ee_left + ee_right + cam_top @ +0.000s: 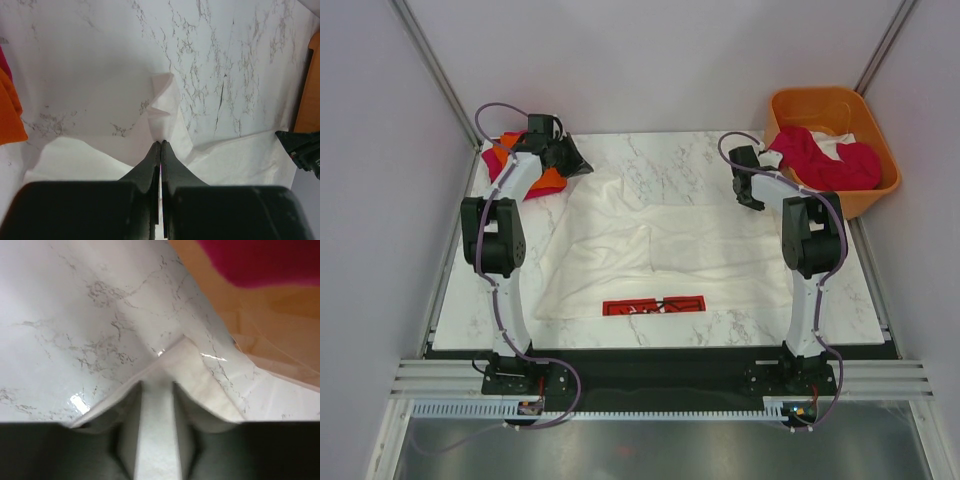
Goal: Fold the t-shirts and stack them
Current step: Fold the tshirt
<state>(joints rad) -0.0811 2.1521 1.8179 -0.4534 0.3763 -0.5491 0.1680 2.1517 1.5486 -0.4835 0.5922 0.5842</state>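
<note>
A white t-shirt (650,240) lies spread on the marble table, its red logo panel (655,306) at the near edge. My left gripper (580,167) is at the shirt's far left corner. In the left wrist view it (161,143) is shut, pinching a peak of the white cloth (162,100). My right gripper (750,195) is at the far right corner. In the right wrist view it (157,390) is still partly open and closing over a corner of the white cloth (200,375), which lies low on the table, not yet gripped. Orange and magenta tees (520,165) lie at the far left.
A rigid orange tub (875,135) stands off the table's far right corner, with a magenta-red tee (825,160) and white cloth in it. It shows close to the right gripper (270,335). Grey walls close in on both sides.
</note>
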